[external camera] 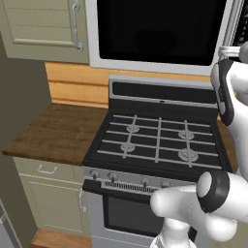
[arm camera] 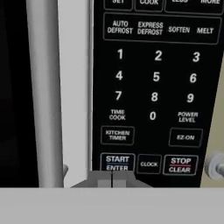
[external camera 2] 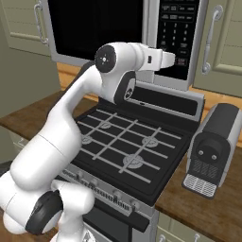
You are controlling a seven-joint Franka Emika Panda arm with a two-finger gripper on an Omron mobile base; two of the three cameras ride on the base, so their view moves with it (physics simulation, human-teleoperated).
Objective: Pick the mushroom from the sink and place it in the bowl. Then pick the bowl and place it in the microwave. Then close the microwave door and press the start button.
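Observation:
The microwave (external camera 2: 156, 80) hangs above the stove with its black glass door (external camera: 160, 29) closed. The door's silver bar handle (arm camera: 43, 87) runs beside the dark control strip (arm camera: 155, 87). My gripper (arm camera: 113, 179) is shut with nothing in it, its tips pressed together just under the START/ENTER button (arm camera: 117, 162) and very close to the panel. In the right base view the gripper (external camera 2: 176, 60) reaches out level to the lower part of the control strip (external camera 2: 176, 28). The mushroom, the bowl and the sink are out of view.
A black gas stove (external camera: 155, 140) lies right under the arm. A grey coffee machine (external camera 2: 210, 151) stands on the wooden counter (external camera 2: 212, 208) to the right. More wooden counter (external camera: 53, 131) lies to the left, with pale green cabinets (external camera: 43, 22) above.

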